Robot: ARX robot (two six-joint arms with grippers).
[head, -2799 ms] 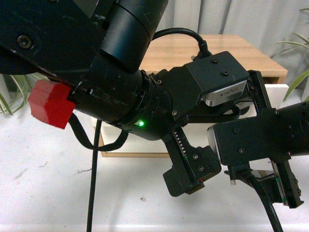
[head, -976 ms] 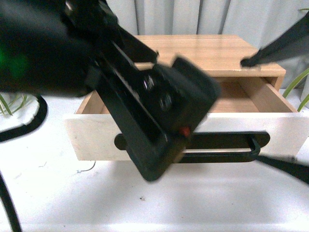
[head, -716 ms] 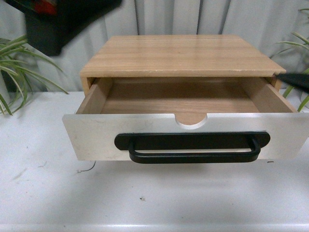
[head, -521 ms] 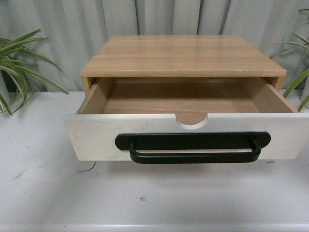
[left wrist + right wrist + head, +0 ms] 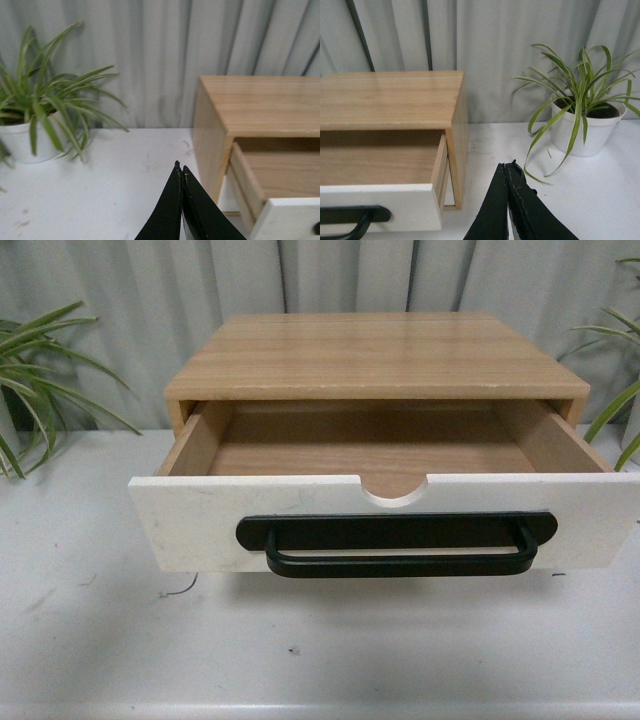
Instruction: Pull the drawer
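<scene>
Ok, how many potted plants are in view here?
2. The left plant sits left of the wooden cabinet, the right plant on its right, both in white pots. More could be outside the views.

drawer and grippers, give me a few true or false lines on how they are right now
1. The drawer is pulled out of the wooden cabinet. True.
2. The left gripper is shut on the handle. False: it is shut on nothing, away from the drawer.
3. The right gripper is shut and holds nothing. True.
4. A tool lies in the drawer. False: the part in view shows only bare wood.
5. The handle is white. False: it is black, on a white front.
</scene>
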